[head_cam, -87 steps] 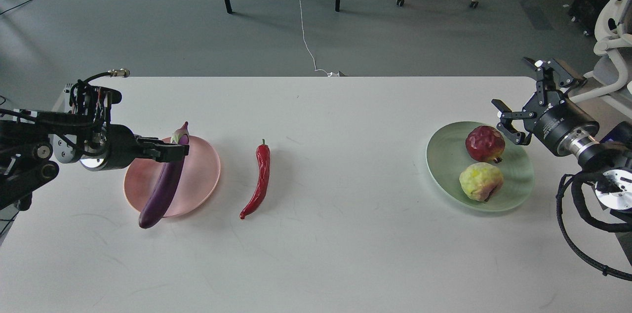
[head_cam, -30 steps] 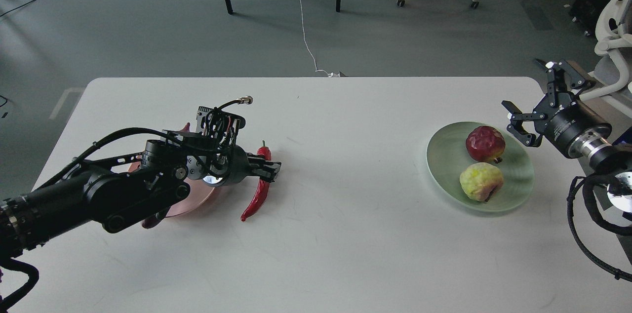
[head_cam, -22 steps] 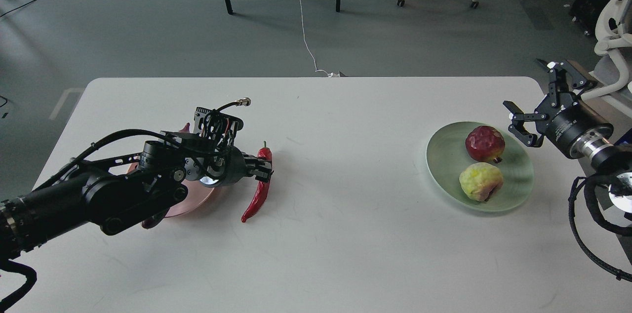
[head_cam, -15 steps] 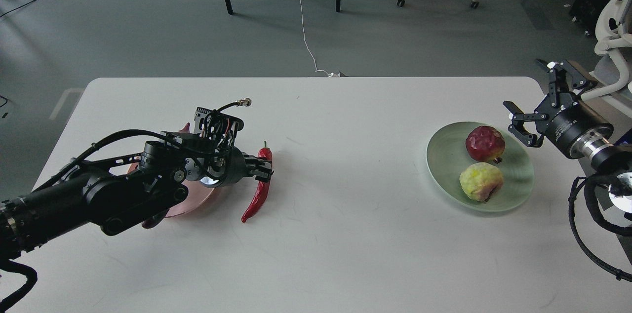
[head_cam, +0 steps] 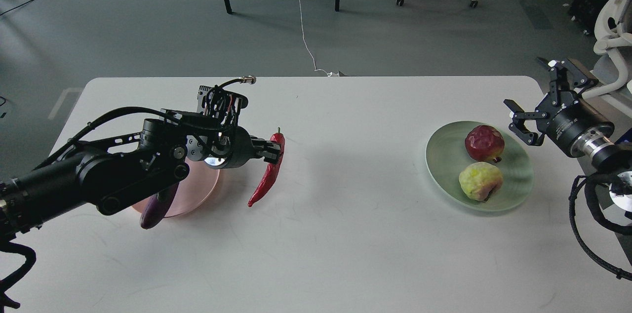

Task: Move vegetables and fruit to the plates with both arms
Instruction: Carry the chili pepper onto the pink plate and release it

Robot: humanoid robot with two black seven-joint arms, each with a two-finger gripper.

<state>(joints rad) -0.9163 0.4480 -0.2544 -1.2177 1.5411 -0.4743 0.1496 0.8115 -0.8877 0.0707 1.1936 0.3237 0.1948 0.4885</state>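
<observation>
My left gripper is shut on the upper part of the red chili pepper and holds it off the table, tip hanging down, just right of the pale pink plate. The purple eggplant lies across that plate, mostly hidden behind my left arm. My right gripper is open and empty, just right of the mint green plate. That plate holds the dark red fruit and the yellow-green fruit.
The white table stretches between the two plates. Its far edge runs along the top. Chair and table legs stand on the floor beyond, and a white office chair is at the far right.
My left gripper let go of the eggplant on the pink plate, moved right, shut on the chili pepper and has lifted it off the table. The right gripper has drawn slightly right.
</observation>
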